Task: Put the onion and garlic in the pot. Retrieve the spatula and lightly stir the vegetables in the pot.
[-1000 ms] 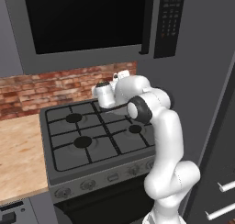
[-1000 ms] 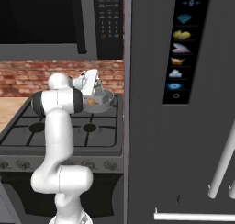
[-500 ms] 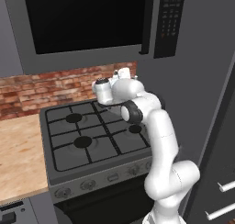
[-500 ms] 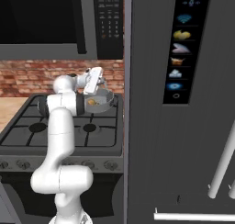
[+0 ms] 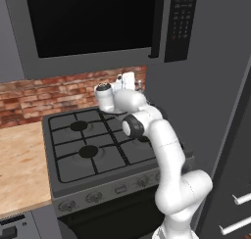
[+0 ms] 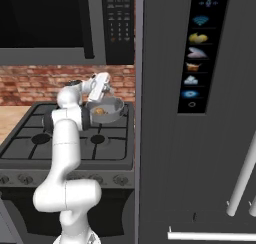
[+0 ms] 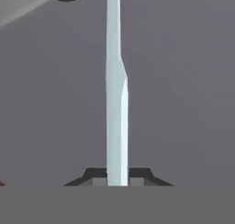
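Gripper clenched on spatula — thin pale silver-white handle, straight; onion golden-brown in pot.

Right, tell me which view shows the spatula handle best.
The hand view: the spatula handle runs straight up the frame as a pale strip, rising from between the shut pincer tips. In the right base view the pincer hangs over the pot, but the handle is too small to make out there.

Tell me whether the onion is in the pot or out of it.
In. The right base view shows the golden-brown onion lying inside the grey pot on the stove's back right burner.
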